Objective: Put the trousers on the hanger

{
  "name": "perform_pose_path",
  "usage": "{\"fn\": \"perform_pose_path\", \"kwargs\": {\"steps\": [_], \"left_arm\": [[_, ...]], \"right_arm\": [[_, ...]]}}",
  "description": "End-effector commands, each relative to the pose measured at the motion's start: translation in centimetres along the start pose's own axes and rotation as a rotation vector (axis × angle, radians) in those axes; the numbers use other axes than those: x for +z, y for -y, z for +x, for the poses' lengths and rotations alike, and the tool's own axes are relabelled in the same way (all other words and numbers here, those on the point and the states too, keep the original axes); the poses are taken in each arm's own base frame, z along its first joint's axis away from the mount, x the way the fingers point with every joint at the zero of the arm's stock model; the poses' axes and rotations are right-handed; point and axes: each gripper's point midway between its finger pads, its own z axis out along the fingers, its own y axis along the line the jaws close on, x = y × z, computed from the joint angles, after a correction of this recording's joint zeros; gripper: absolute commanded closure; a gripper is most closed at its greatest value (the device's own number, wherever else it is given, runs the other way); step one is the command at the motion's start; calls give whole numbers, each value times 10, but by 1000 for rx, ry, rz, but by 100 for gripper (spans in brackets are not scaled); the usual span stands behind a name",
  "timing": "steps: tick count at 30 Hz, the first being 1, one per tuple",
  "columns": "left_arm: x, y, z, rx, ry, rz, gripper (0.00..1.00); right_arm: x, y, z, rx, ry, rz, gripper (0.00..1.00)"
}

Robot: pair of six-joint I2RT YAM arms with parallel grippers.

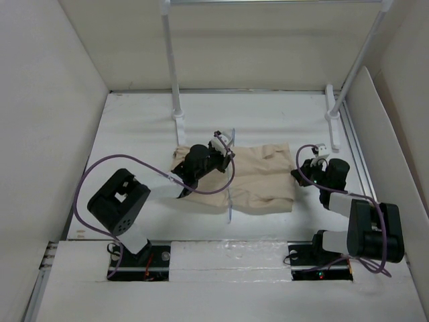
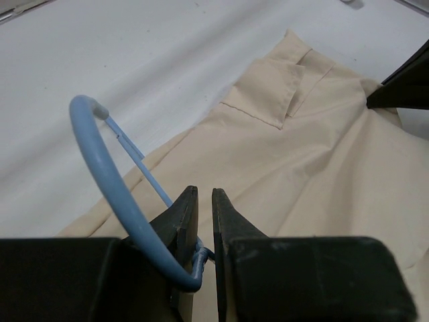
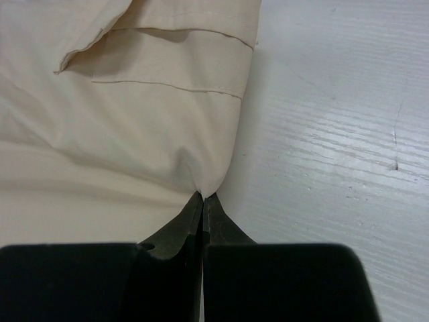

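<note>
Top view only: white rack (image 1: 171,64) at far end of table (image 1: 134,141). Trousers (image 1: 258,178) lie spread flat on the table, on the arms' side of the rack, approx. between its 2 feet. Hanger (image 1: 230,201) is just a thin blue line crossing the cloth there, one shoulder end toward the rack; hard to trace.

Left wrist view fills that in: left gripper (image 2: 204,196) is clamped on the hanger's twisted neck, w/ the hook curving up beside it and the trousers below & beyond.

Right wrist view: right gripper (image 3: 203,196) is pinched tight on the trousers' edge, on the side toward the rack's right foot; cloth puckers into the tips. From above that pinch is too small to make out.

Hanger's shoulders & lower bar partly hidden: by left arm (image 1: 124,201) in top view, by the gripper body in its wrist view.
</note>
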Motion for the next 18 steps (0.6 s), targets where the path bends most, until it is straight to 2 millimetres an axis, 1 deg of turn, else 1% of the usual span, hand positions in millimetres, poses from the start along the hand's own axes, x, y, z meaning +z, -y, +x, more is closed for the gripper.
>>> {"fn": "perform_pose_path", "kwargs": {"steps": [1, 2, 4, 5, 7, 8, 9, 10, 11, 12, 13, 14, 15, 16, 17, 18], "left_arm": [[-9, 3, -52, 6, 130, 10, 100], [-10, 3, -56, 5, 135, 9, 100], [-14, 6, -80, 0, 175, 17, 100], [-15, 6, -81, -5, 163, 20, 100], [-18, 12, -102, -3, 199, 31, 100], [-18, 11, -104, -4, 189, 25, 100], [-20, 16, -111, -3, 199, 25, 100], [-20, 15, -119, 2, 209, 18, 100], [-20, 21, -121, 4, 201, 28, 100], [-21, 21, -125, 4, 207, 28, 100], [-22, 22, -132, -3, 211, 29, 100], [-22, 21, -134, -2, 209, 26, 100], [-24, 22, -141, -2, 218, 29, 100], [-26, 22, -156, -1, 242, 27, 100], [-26, 23, -160, 0, 233, 27, 100], [-29, 25, -168, -28, 240, 34, 100]], "right_arm": [[1, 10, -23, -52, 53, 33, 100], [1, 10, -24, -50, 54, 35, 100], [-1, 8, -28, -58, 64, 35, 100], [-2, 8, -30, -61, 63, 36, 97], [-3, 4, -37, -72, 71, 28, 92], [-6, 2, -40, -76, 72, 31, 82], [-6, -2, -48, -92, 82, 23, 74], [-7, -3, -52, -100, 86, 22, 68], [-9, -13, -55, -119, 80, 0, 55], [-10, -17, -65, -140, 93, -7, 49], [-15, -24, -70, -165, 94, -11, 42], [-20, -25, -78, -184, 106, -3, 40], [-24, -33, -85, -208, 113, -10, 38], [-30, -36, -96, -225, 121, -6, 37], [-34, -50, -106, -268, 143, -39, 35], [-47, -66, -126, -313, 206, -59, 35]]}}
